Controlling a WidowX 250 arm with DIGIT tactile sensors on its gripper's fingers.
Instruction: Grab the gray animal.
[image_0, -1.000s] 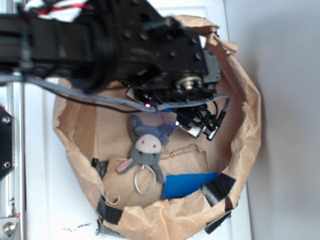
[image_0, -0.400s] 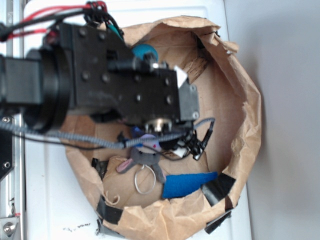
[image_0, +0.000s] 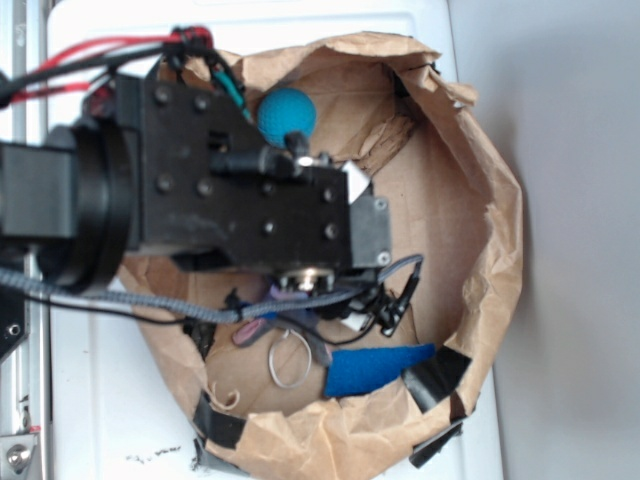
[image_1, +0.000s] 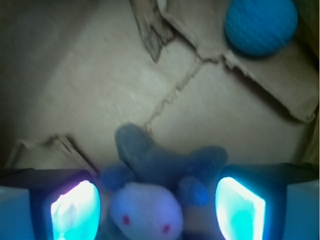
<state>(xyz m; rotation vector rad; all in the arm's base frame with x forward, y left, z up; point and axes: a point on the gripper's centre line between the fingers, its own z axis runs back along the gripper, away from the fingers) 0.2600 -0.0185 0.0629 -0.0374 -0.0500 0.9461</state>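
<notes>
Both gripper (image_1: 155, 207) fingers flank the gray animal (image_1: 150, 200), untouched.

The gray animal (image_1: 150, 200), pale-faced with red dot nostrils, lies on brown cardboard, ears down.

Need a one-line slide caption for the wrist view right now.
Open gripper straddles the gray animal on the brown paper floor, teal ball beyond.

The exterior view looks straight down from above into the paper bag (image_0: 490, 230). The wrist view sits low and close, facing down at the bag floor (blurred near the lens). Both seem to share the teal ball (image_0: 287, 113) (image_1: 260, 26).
</notes>
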